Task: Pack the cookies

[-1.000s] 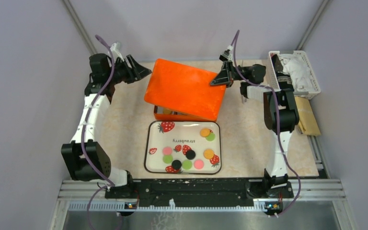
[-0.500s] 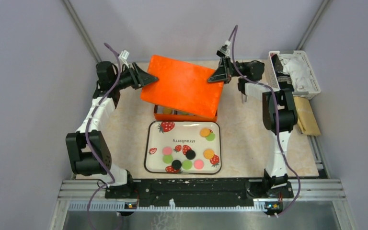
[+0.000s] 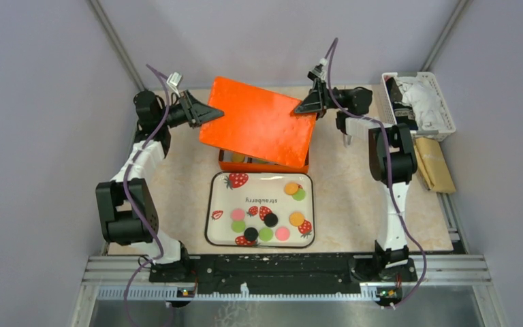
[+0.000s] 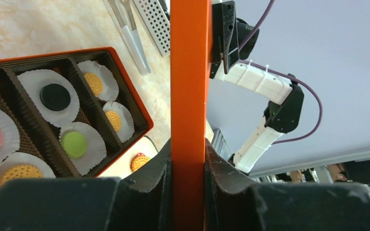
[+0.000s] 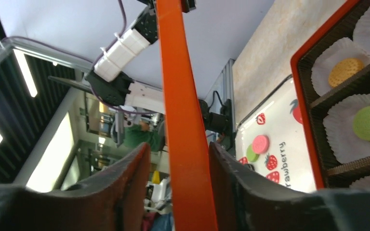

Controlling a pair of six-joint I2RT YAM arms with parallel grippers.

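Newly clamped: left gripper (image 4: pixel 189 155) on the orange lid (image 4: pixel 189 72), wide open a second ago. Meanwhile slackened: right gripper (image 5: pixel 179 161), jaws loose around the far edge, so likely a handover. Below the left gripper, cookies (image 4: pixel 73 144) in the box (image 4: pixel 142 111); more on the tray (image 3: pixel 212 204), unpacked.

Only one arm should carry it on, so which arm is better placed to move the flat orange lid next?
Probably the left. The left pincer is clamped on both faces of the flat orange lid, while the right pincer shows gaps beside it.
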